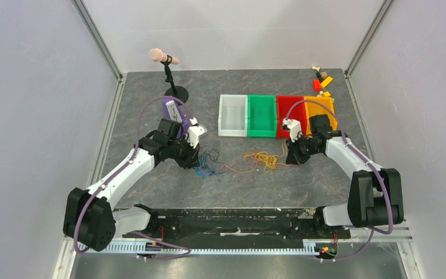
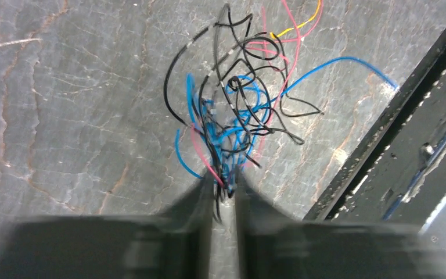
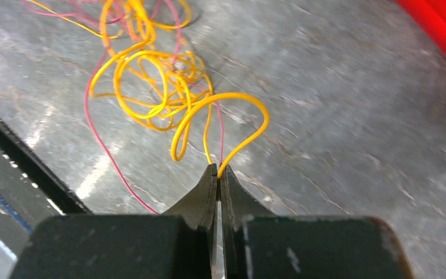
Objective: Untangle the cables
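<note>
The cables lie in two clumps joined by thin red and orange strands. A blue, black and red clump (image 1: 209, 163) (image 2: 232, 110) sits left of centre. My left gripper (image 1: 194, 159) (image 2: 225, 181) is slightly open at the left end of this clump, with blue, black and red strands between its blurred fingers. The yellow clump (image 1: 261, 158) (image 3: 157, 87) lies to the right. My right gripper (image 1: 294, 156) (image 3: 218, 168) is shut on a yellow cable loop (image 3: 232, 116), and a thin red strand (image 3: 101, 145) runs beside it.
A row of bins stands behind the cables: clear (image 1: 232, 115), green (image 1: 261, 115), red (image 1: 284, 110), orange (image 1: 325, 104). A microphone on a stand (image 1: 171, 72) is at back left, small toys (image 1: 322, 81) at back right. A black rail (image 1: 226, 218) (image 2: 383, 133) runs along the near edge.
</note>
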